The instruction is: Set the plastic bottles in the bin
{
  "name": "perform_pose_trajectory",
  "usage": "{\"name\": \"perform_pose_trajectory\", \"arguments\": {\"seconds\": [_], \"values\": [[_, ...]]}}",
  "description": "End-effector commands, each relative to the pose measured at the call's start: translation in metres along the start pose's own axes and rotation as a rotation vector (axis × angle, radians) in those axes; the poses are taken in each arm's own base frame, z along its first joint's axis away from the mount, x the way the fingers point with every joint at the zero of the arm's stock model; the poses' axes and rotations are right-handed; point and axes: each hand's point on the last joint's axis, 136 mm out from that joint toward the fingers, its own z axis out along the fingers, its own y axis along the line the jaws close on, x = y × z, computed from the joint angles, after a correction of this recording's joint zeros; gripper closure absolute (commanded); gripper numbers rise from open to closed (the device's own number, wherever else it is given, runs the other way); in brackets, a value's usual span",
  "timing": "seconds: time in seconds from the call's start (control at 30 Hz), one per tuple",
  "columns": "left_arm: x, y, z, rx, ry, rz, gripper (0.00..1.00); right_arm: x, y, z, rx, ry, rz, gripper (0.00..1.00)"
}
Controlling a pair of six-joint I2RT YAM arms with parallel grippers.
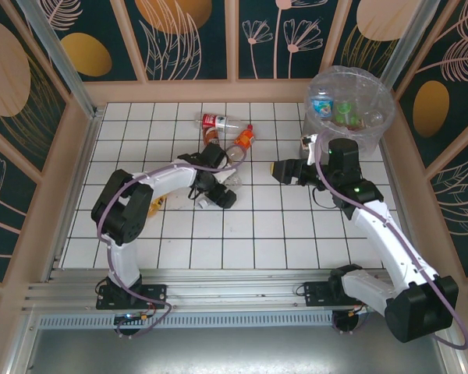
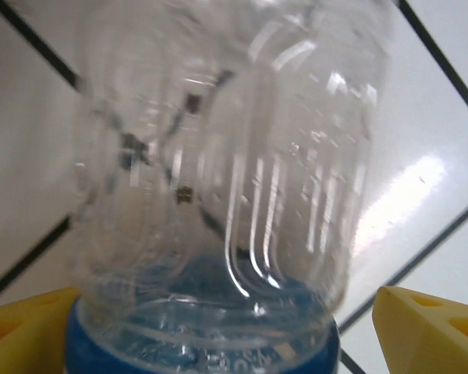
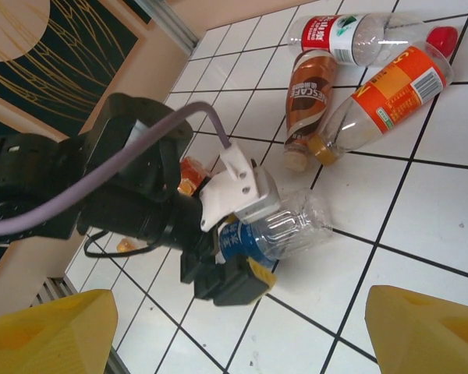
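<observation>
My left gripper (image 1: 221, 193) is low over the tiles with its jaws on either side of a clear plastic bottle with a blue label (image 2: 218, 195) that lies on the floor. The right yellow finger (image 2: 429, 327) stands apart from the label, so the gripper is open. The same bottle (image 3: 285, 230) pokes out of that gripper in the right wrist view. Three more bottles lie beyond it: red-labelled (image 1: 218, 121), brown (image 1: 212, 134) and orange (image 1: 244, 139). My right gripper (image 1: 285, 170) hovers open and empty. The bin (image 1: 388, 109) at the far right holds several bottles.
Wooden walls with dark floral panels enclose the white tiled floor (image 1: 281, 226). Another orange bottle (image 1: 157, 204) lies partly hidden under the left arm. Open tiles stretch between the two arms and along the near edge.
</observation>
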Motion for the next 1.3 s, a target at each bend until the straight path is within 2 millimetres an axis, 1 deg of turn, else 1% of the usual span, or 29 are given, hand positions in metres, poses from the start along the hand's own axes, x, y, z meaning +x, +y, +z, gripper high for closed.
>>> {"name": "perform_pose_trajectory", "arguments": {"seconds": [0.0,0.13,0.3,0.4,0.47,0.53,0.63,0.7,0.83,0.87,0.9,1.0,1.1,1.17,1.27], "values": [[0.000,-0.007,-0.017,-0.008,-0.026,0.008,0.11,-0.002,0.003,0.004,-0.019,-0.012,-0.006,0.16],[0.002,-0.014,-0.015,-0.004,-0.030,0.007,0.15,-0.002,0.004,0.005,-0.022,-0.011,-0.006,0.16],[0.006,-0.017,-0.004,0.000,-0.002,-0.013,0.25,-0.003,0.005,0.004,-0.022,-0.010,-0.004,0.16],[0.004,-0.023,-0.003,0.028,-0.012,-0.016,0.29,-0.001,0.005,0.004,-0.014,-0.006,0.003,0.16],[0.001,-0.027,-0.005,0.045,-0.028,-0.019,0.35,0.001,0.001,0.005,0.001,-0.008,0.011,0.16],[-0.006,-0.030,-0.010,0.058,-0.064,-0.021,0.37,0.000,-0.006,0.004,0.041,-0.027,0.037,0.16],[-0.021,-0.038,-0.022,0.096,-0.144,-0.043,0.42,-0.002,-0.023,0.003,0.129,-0.067,0.100,0.16],[-0.033,-0.045,-0.032,0.136,-0.213,-0.066,0.42,-0.002,-0.033,0.003,0.166,-0.089,0.155,0.16],[-0.050,-0.057,-0.050,0.214,-0.337,-0.111,0.42,0.002,-0.038,0.008,0.150,-0.113,0.256,0.16],[-0.054,-0.060,-0.059,0.231,-0.375,-0.120,0.42,0.005,-0.039,0.011,0.138,-0.115,0.288,0.15],[-0.057,-0.063,-0.064,0.250,-0.401,-0.132,0.42,0.008,-0.040,0.014,0.119,-0.117,0.317,0.13],[-0.063,-0.075,-0.075,0.340,-0.468,-0.167,0.42,0.014,-0.032,0.024,0.022,-0.107,0.345,0.09],[-0.067,-0.085,-0.084,0.419,-0.520,-0.195,0.42,0.017,-0.027,0.033,-0.008,-0.094,0.329,0.06],[-0.064,-0.088,-0.085,0.447,-0.531,-0.211,0.42,0.018,-0.022,0.038,-0.034,-0.087,0.319,0.04],[-0.065,-0.094,-0.089,0.486,-0.554,-0.223,0.42,0.020,-0.015,0.047,-0.072,-0.074,0.321,0.02]]}}
